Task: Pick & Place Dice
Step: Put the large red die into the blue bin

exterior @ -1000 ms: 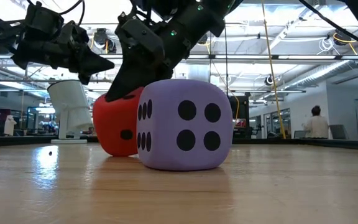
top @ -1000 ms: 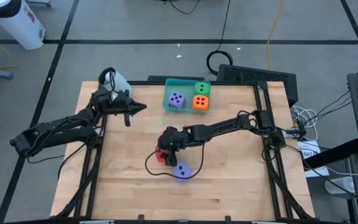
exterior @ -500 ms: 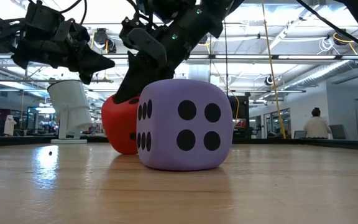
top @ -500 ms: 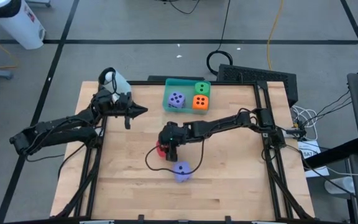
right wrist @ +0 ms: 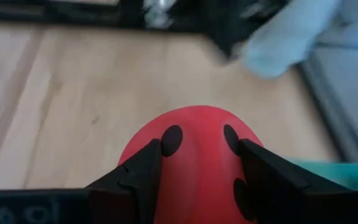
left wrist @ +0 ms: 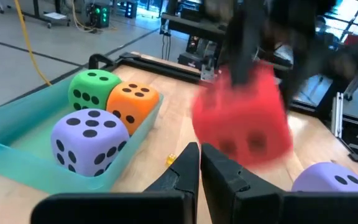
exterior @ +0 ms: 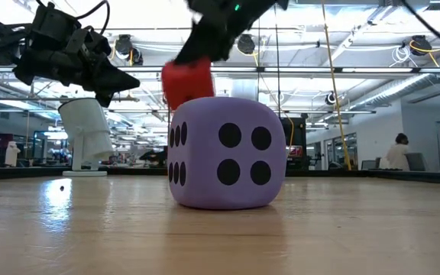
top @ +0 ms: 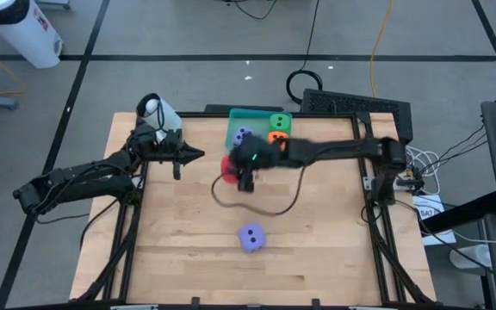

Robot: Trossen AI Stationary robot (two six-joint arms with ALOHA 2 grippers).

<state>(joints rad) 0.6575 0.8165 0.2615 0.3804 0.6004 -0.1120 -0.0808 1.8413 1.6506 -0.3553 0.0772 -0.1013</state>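
— Where is the red die [top: 230,165] sitting?

— You are carrying it pinched in the right gripper [top: 241,169], in the air just beside the teal tray [top: 252,115]. Release over its free corner. The left gripper [top: 195,153], pressed together, is waiting near the tray.

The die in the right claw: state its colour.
Red die with dark pips, clearest in the right wrist view.

A robotics lab — floor cables [top: 377,52], ceiling strip lights [exterior: 373,72], open workstations.
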